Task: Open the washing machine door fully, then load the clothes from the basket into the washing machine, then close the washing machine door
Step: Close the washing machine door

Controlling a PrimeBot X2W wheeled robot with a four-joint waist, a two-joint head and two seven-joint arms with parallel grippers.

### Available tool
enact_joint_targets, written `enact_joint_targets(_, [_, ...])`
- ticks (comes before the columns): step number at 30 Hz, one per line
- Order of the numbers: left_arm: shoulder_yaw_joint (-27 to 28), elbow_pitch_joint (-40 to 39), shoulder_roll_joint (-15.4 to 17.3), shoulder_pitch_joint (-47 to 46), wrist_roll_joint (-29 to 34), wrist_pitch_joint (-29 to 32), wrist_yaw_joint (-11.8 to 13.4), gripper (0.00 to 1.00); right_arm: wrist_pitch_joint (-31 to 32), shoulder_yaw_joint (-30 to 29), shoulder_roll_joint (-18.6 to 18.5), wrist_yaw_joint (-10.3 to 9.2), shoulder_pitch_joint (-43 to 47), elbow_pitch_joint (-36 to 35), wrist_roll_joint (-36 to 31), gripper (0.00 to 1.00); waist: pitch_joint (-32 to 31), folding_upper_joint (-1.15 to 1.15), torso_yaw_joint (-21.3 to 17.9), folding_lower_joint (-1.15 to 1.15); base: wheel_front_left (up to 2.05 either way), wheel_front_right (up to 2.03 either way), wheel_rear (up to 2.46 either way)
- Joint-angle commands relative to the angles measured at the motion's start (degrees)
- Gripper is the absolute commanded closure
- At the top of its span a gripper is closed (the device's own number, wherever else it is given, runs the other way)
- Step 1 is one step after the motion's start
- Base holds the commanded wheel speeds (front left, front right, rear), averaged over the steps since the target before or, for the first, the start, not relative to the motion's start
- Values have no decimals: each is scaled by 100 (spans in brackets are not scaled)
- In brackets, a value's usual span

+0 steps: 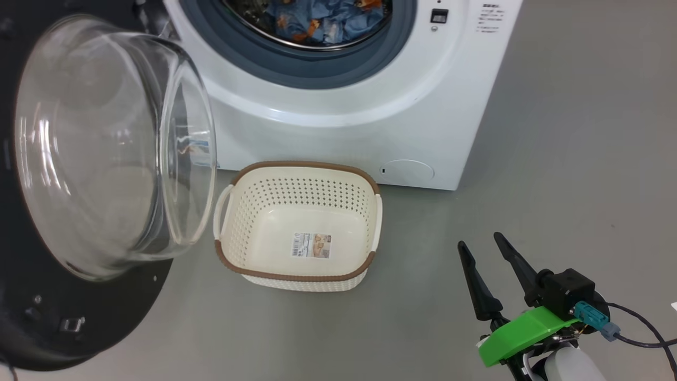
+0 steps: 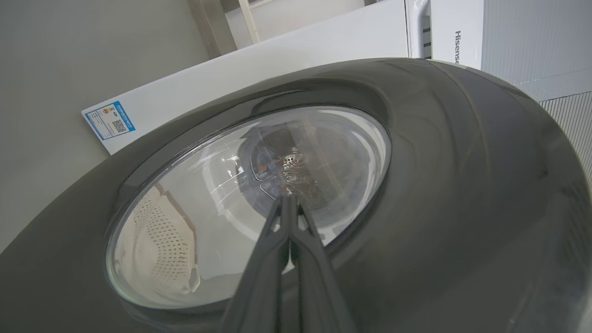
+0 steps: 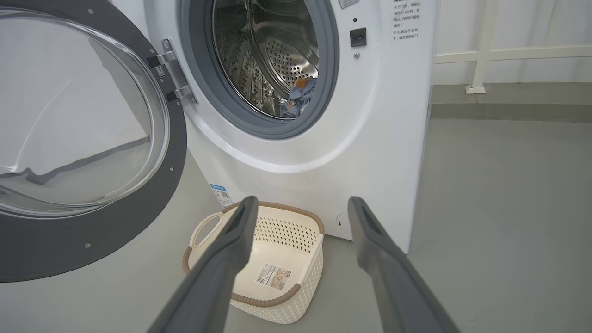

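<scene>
I am reading this as the last step. The basket (image 1: 301,168) is sitting empty on the floor (image 1: 555,159) just in front of the washing machine (image 1: 370,106). The clothes (image 1: 322,21) are lying inside its drum (image 3: 277,55), so loading looks done and closing the door is the job in hand.

The washing machine door (image 1: 106,307) is hanging wide open off the machine's hinge side. I am holding the left claw (image 2: 289,199) at the door's outer face, the side turned away from the machine. Its 2 fingers are pressed together with nothing between them, tips pointing at the centre glass. Whether they are touching the glass I cannot tell. The right claw (image 1: 479,239) is hovering low, well out from the machine's front on the latch side, fingers spread apart and carrying nothing.

As I am judging it, the next move is calling for a steady push on that outer face, swinging the door round to the grey rubber ring (image 1: 296,69) until the latch catches. I would be pushing on the black rim, since closed tips could be slipping on the bulging glass.

The basket's handle is sitting close to the door's sweep, and the pictures are not telling me whether the rim clears it. The floor on the machine's latch side is giving the right arm plenty of room.
</scene>
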Motion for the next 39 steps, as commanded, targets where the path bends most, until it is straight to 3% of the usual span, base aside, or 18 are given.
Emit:
enact_joint_targets(1, [118,-228,161,3,-69,94,-24,100,-27,140,43,9,32,-161,85,0,-31,0,-99,0,0,0,0])
enact_joint_targets(15, [18,-1243,-284,664,-338,531,-5,100,-27,138,43,9,136,-192,190,0,-144,0,-387,0,0,0,0])
enact_joint_targets(39, [-258,-2239,-1010,1178,-295,421,96,100,-27,178,43,9,233,-238,277,0,-291,0,-1013,0,0,0,0])
